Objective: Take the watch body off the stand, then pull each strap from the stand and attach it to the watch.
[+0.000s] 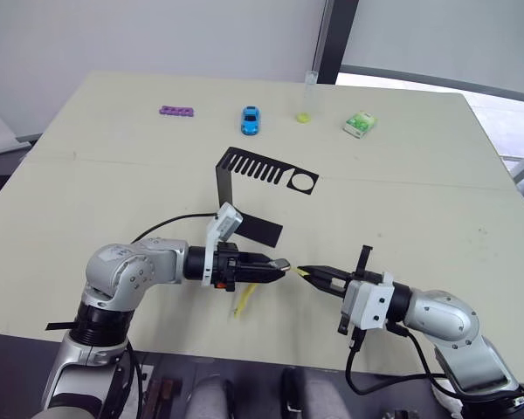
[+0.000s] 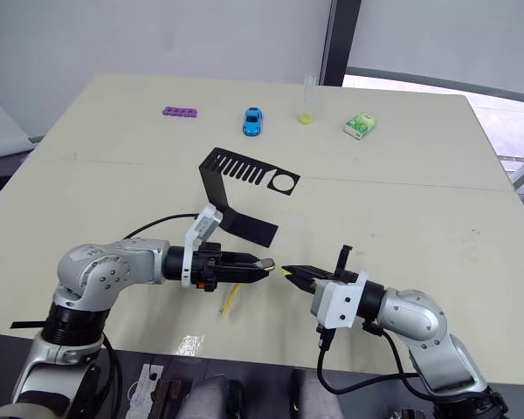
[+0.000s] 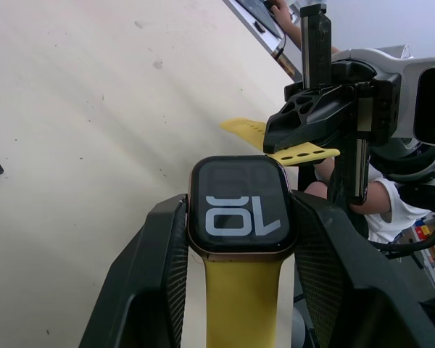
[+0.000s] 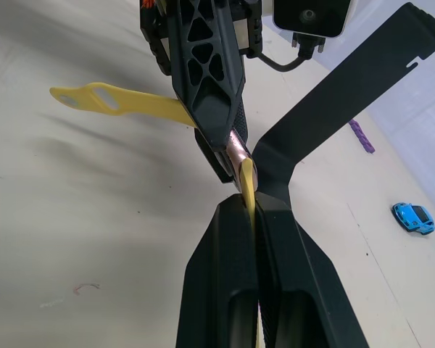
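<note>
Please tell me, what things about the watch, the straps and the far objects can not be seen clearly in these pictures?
- Second strap: the right gripper covers most of it, right wrist view.
- Watch body: its free slot faces away, so whether the strap has entered is unclear.
- Attached strap: cut off by the edge, left wrist view.
- Green box: print too small, left eye view.

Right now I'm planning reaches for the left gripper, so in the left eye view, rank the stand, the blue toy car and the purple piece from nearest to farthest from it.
From the left gripper:
1. The stand, just beyond the gripper.
2. The blue toy car, far side, roughly straight ahead.
3. The purple piece, far side, further to the robot's left.
</note>
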